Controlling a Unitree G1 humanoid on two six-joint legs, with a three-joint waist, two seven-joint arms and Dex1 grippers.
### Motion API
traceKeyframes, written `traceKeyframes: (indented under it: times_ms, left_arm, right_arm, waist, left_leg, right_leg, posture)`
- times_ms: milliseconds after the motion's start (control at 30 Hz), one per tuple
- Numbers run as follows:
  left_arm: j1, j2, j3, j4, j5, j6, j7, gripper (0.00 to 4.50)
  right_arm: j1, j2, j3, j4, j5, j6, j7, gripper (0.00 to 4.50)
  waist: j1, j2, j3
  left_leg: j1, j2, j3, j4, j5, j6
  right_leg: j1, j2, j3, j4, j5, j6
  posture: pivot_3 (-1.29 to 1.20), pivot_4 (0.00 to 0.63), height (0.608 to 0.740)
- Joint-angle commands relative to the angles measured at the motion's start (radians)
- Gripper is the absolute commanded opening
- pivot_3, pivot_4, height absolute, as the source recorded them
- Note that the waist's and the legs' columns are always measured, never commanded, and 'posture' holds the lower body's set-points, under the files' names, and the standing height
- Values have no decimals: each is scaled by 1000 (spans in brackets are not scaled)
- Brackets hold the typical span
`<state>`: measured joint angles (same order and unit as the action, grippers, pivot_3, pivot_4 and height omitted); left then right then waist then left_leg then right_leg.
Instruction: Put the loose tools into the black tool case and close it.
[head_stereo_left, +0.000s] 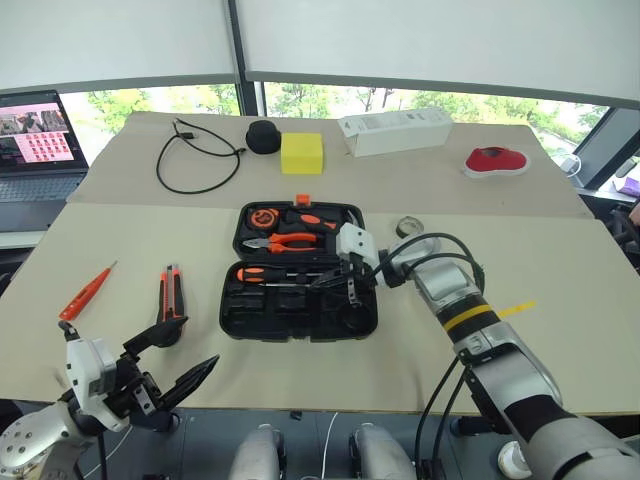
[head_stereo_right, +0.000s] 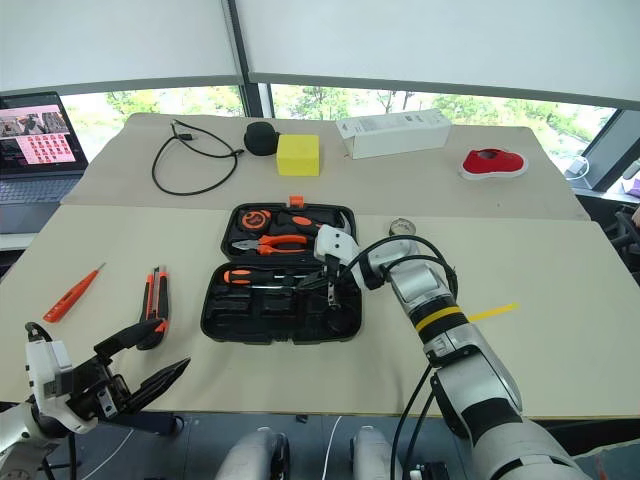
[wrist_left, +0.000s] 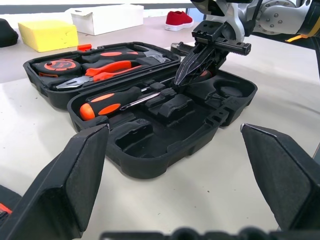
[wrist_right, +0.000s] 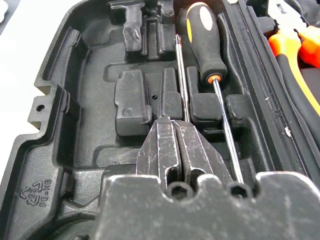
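Note:
The black tool case (head_stereo_left: 300, 330) lies open mid-table. One black-and-orange screwdriver (head_stereo_left: 262, 273) lies in its near half. A second screwdriver's steel shaft (wrist_right: 180, 75) lies beside it, running under my right gripper (wrist_right: 172, 125). That gripper is shut, its tips down in the case on or just over this shaft; I cannot tell if it pinches it. The thin orange tester screwdriver (head_stereo_left: 87, 291) and the orange-and-black utility knife (head_stereo_left: 171, 300) lie loose on the table left of the case. My left gripper (head_stereo_left: 190, 348) hangs open and empty near the knife's near end.
The lid half holds a tape measure (head_stereo_left: 264, 217), orange pliers (head_stereo_left: 290, 241) and a hammer. Behind the case lie a black cable (head_stereo_left: 195, 160), a round speaker (head_stereo_left: 263, 137), a yellow block (head_stereo_left: 302, 153), a white box (head_stereo_left: 395, 130) and a red shoe (head_stereo_left: 496, 160). A laptop (head_stereo_left: 35, 150) stands far left.

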<state>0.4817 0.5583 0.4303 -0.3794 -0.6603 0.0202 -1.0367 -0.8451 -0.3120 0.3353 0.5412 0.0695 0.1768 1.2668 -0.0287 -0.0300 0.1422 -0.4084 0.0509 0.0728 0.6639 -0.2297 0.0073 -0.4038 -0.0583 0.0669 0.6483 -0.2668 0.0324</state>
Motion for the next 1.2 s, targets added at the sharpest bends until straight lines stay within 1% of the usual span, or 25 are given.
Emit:
traceKeyframes:
  times_ms: [33, 67, 167, 200, 233, 267, 333, 367, 400, 433, 467, 533, 600, 667, 800, 867, 967, 1033, 1067, 1133, 1200]
  left_arm:
    - [22, -19, 58, -7, -7, -35, 17, 4500]
    - [35, -28, 76, -5, -18, -36, 22, 4500]
    - [82, -67, 140, 20, -25, -47, 56, 4500]
    - [102, -90, 171, 37, -18, -58, 81, 4500]
    - [117, -112, 200, 54, -8, -70, 109, 4500]
    - [133, -139, 236, 74, -7, -85, 138, 4500]
    - [155, -177, 296, 108, 1, -104, 194, 4500]
    - [170, -194, 334, 130, 10, -94, 249, 4500]
    - [184, -204, 365, 150, 14, -81, 294, 4500]
    - [200, -221, 401, 176, 6, -79, 330, 4500]
    - [212, -232, 423, 193, -1, -83, 344, 4500]
    - [225, -247, 451, 220, -18, -87, 357, 4500]
    - [225, -249, 468, 241, -32, -78, 371, 4500]
    - [214, -233, 479, 257, -65, -42, 383, 4500]
    - [171, -135, 475, 272, -111, 77, 399, 4500]
    - [123, -48, 479, 293, -130, 172, 433, 4500]
    - [14, 91, 474, 311, -157, 322, 499, 4500]
    - [-66, 198, 431, 334, -144, 418, 507, 4500]
    - [-127, 261, 391, 383, -116, 462, 503, 4500]
    - [-235, 349, 323, 490, -68, 515, 488, 4500]
    - [-332, 405, 264, 599, -26, 533, 461, 4500]
  right_arm:
    - [17, 5, -124, -79, 136, -60, 38, 42]
    - [34, -9, -147, -116, 169, -59, 64, 42]
    - [107, -62, -212, -223, 253, -74, 122, 856]
    - [145, -73, -250, -267, 296, -73, 124, 1229]
    - [180, -84, -282, -305, 332, -63, 121, 1448]
    - [225, -97, -316, -339, 358, -84, 121, 1850]
    - [299, -115, -363, -373, 368, -165, 111, 2480]
    - [348, -126, -391, -395, 376, -192, 105, 2910]
    - [390, -134, -414, -414, 386, -206, 94, 3197]
    - [447, -146, -436, -436, 391, -234, 95, 3584]
    - [487, -152, -449, -452, 392, -259, 93, 3970]
    - [547, -156, -467, -477, 396, -289, 77, 4477]
    - [585, -150, -483, -496, 414, -285, 44, 4477]
    - [636, -153, -488, -527, 466, -270, 70, 4477]
    - [673, -134, -488, -604, 496, -258, 12, 4477]
    - [671, -130, -487, -638, 505, -264, -8, 4477]
    - [657, -123, -484, -687, 525, -254, -38, 4477]
    - [642, -118, -472, -722, 539, -241, -63, 4477]
    - [629, -110, -463, -744, 544, -233, -85, 4477]
    - [606, -99, -449, -767, 543, -223, -115, 4477]
    - [591, -95, -439, -776, 538, -216, -133, 4477]
  waist:
    - [-1, 0, 0]
    - [-1, 0, 0]
    - [-1, 0, 0]
    - [1, 0, 0]
    - [1, -1, 0]
    - [2, -1, 0]
    - [2, -2, 0]
    - [2, -2, 1]
    - [2, -3, 1]
    - [2, -3, 1]
    - [2, -4, 1]
    - [1, -5, 1]
    - [0, -6, 2]
    - [-1, -7, 2]
    - [4, -11, 2]
    - [7, -11, 2]
    - [14, -12, 2]
    - [15, -12, 2]
    - [15, -13, 2]
    - [14, -12, 3]
    - [12, -11, 3]
  left_leg:
    - [0, 0, 0, 0, 0, 0]
    - [-1, 0, 0, 0, 0, 0]
    - [-2, 0, -2, -1, 0, 0]
    - [-2, 0, -3, -2, 0, 0]
    - [-2, 0, -4, -2, 0, 0]
    - [-2, 0, -4, -3, 0, 0]
    - [-2, 0, -4, -3, 0, 0]
    - [-1, 0, -4, -3, 0, 0]
    - [-1, 0, -4, -3, 0, 0]
    - [-1, 0, -4, -3, 0, 0]
    - [-1, -1, -4, -3, 0, 0]
    - [-1, -1, -4, -3, 0, 0]
    - [0, -1, -3, -3, 0, 0]
    - [0, -1, -3, -3, 0, 0]
    - [2, 0, -3, -3, 0, 0]
    - [2, 0, -3, -3, 0, -1]
    - [3, 0, -4, -3, 0, -1]
    - [3, 0, -4, -3, 1, -1]
    - [3, 0, -4, -3, 1, -1]
    - [3, 0, -4, -3, 1, -2]
    - [3, -1, -3, -3, 1, -2]
  right_leg:
    - [0, 0, 0, 0, 0, 0]
    - [-1, 0, 0, 0, 0, 0]
    - [-1, 0, 0, -1, 0, 0]
    - [-1, -1, 0, -2, 0, 1]
    - [-1, -2, 0, -2, 0, 1]
    - [0, -2, 0, -3, 0, 1]
    - [0, -1, 0, -4, 0, 1]
    - [0, -1, 0, -4, 0, 1]
    - [0, -1, 0, -4, 0, 1]
    - [0, -1, 0, -3, 0, 1]
    - [0, -1, 0, -3, -1, 1]
    - [0, -1, 0, -4, -1, 1]
    - [0, -1, 1, -3, -1, 1]
    - [0, -1, 1, -3, -1, 1]
    - [0, 0, 0, -2, -2, 0]
    - [0, -1, 1, -2, -2, 0]
    - [0, 0, 0, -1, -2, 0]
    - [0, -1, 0, -1, -2, 0]
    - [0, -1, 0, -1, -1, 0]
    - [1, 0, 0, 0, -1, 0]
    - [0, 0, 0, 1, -1, 0]
  posture:
    - [0, 150, 740]
    - [0, 150, 740]
    - [0, 150, 740]
    - [0, 150, 740]
    - [0, 150, 740]
    - [0, 150, 740]
    - [0, 150, 740]
    - [0, 150, 740]
    - [0, 150, 740]
    - [0, 150, 740]
    - [0, 150, 740]
    - [0, 150, 740]
    - [0, 150, 740]
    - [0, 150, 740]
    - [0, 150, 740]
    - [0, 150, 740]
    - [0, 150, 740]
    - [0, 150, 740]
    - [0, 150, 740]
    - [0, 150, 740]
    - [0, 150, 740]
